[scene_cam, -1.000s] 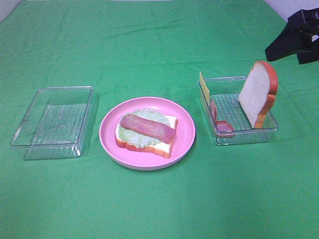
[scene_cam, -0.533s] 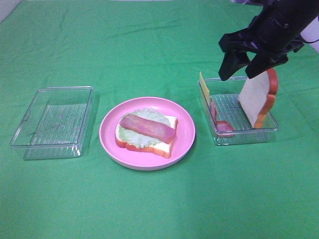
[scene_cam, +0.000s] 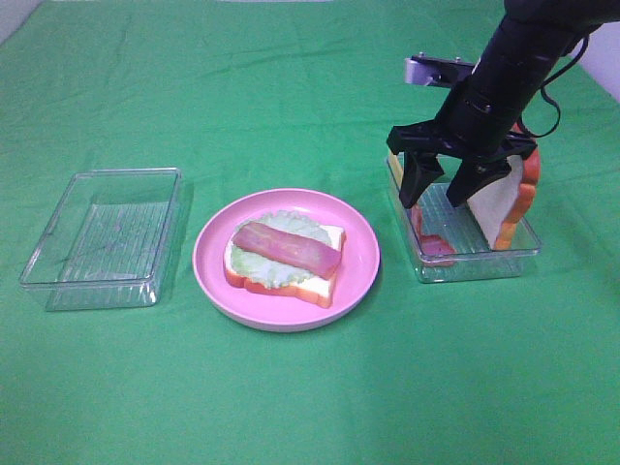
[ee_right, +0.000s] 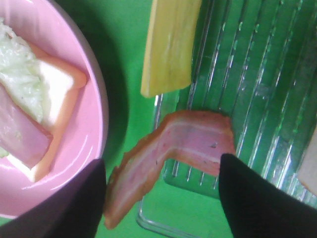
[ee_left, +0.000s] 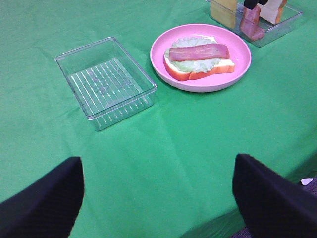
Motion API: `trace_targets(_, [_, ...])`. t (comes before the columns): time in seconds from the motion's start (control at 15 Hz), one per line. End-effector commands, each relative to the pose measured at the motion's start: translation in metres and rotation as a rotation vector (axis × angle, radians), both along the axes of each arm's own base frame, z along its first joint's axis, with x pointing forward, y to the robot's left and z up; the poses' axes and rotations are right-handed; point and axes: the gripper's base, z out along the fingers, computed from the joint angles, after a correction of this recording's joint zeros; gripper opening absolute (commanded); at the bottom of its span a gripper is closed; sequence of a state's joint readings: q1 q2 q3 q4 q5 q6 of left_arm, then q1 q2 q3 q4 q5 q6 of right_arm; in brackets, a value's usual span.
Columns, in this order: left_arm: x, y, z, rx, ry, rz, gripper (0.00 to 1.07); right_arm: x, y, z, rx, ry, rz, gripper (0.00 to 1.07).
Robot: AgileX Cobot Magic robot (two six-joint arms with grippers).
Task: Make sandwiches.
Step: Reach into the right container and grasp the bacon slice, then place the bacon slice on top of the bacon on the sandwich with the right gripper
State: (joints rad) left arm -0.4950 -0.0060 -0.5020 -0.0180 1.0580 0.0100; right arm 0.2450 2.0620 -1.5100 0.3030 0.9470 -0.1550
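The sandwiches show as one open stack (scene_cam: 284,257) on the pink plate (scene_cam: 208,262): a white bread slice, lettuce and a bacon strip on top. My right gripper (scene_cam: 433,199) hangs open just over the left part of the right clear tray (scene_cam: 475,263). Its fingers straddle a loose bacon strip (ee_right: 183,144) draped over the tray's edge, with nothing held. A yellow cheese slice (ee_right: 168,44) leans at the tray's end, and a bread slice (scene_cam: 504,199) stands upright in it. My left gripper (ee_left: 158,208) is open, high and well short of the stack (ee_left: 198,57).
An empty clear tray (scene_cam: 102,237) lies left of the plate, also seen in the left wrist view as the nearer tray (ee_left: 148,84). Green cloth covers the whole table.
My right arm swung in from the far right and came down over the right tray, its jaws a little narrower. The left arm and the food have not moved.
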Motion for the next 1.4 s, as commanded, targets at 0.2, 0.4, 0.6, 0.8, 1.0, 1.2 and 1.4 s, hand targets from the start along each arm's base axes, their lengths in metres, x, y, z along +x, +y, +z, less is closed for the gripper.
trace_targets(0.2, [-0.003,0.001,0.0,-0.021,-0.024,-0.006,0.78,0.005,0.003,-0.023,0.003,0.023,-0.021,0.49])
trace_targets(0.4, [-0.003,0.001,0.0,-0.021,-0.024,-0.006,0.78,0.004,0.004,-0.023,0.012,0.04,-0.023,0.21])
trace_targets(0.6, [-0.003,0.001,0.0,-0.021,-0.024,-0.006,0.78,0.003,0.003,-0.016,0.016,0.025,-0.022,0.0])
trace_targets(0.8, [-0.003,0.001,0.0,-0.021,-0.024,-0.006,0.78,0.0,0.003,0.006,0.03,-0.024,-0.021,0.0])
trace_targets(1.0, [-0.003,0.001,0.0,-0.021,-0.024,-0.006,0.78,-0.006,0.002,0.032,0.043,-0.06,-0.012,0.0])
trace_targets(1.2, [-0.003,0.001,0.0,-0.021,-0.024,-0.006,0.78,-0.027,0.002,0.084,0.119,-0.106,-0.006,0.0])
trace_targets(1.4, [-0.003,0.001,0.0,-0.021,-0.024,-0.006,0.78,-0.041,0.008,0.109,0.237,-0.107,0.033,0.0])
